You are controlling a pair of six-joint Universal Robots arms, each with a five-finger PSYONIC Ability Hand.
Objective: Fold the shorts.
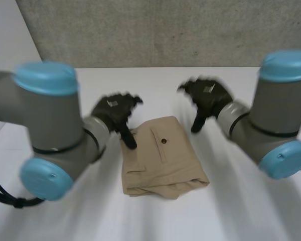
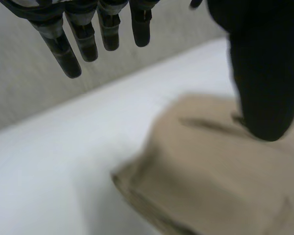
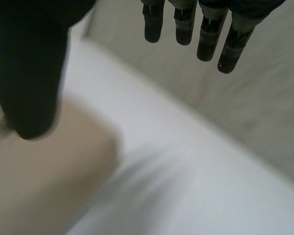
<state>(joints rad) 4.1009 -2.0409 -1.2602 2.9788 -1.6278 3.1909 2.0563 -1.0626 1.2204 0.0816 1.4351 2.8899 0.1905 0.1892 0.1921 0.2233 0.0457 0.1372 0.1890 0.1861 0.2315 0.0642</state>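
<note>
The tan shorts [image 1: 161, 158] lie folded into a compact stack at the middle of the white table [image 1: 241, 211], a buttoned pocket on top. My left hand [image 1: 115, 113] hovers over the stack's far left corner, fingers straight and thumb pointing down near the cloth, holding nothing. My right hand [image 1: 206, 98] hangs above the table just off the far right corner, open and empty. In the left wrist view only the thumb is above the shorts [image 2: 210, 181]. Under the thumb in the right wrist view lies the shorts' edge [image 3: 44, 186], with the fingers [image 3: 206, 34] straight.
A grey concrete wall [image 1: 165, 30] rises behind the table's far edge. Both arms [image 1: 45, 125] [image 1: 271, 120] flank the shorts. White tabletop surrounds the stack on every side.
</note>
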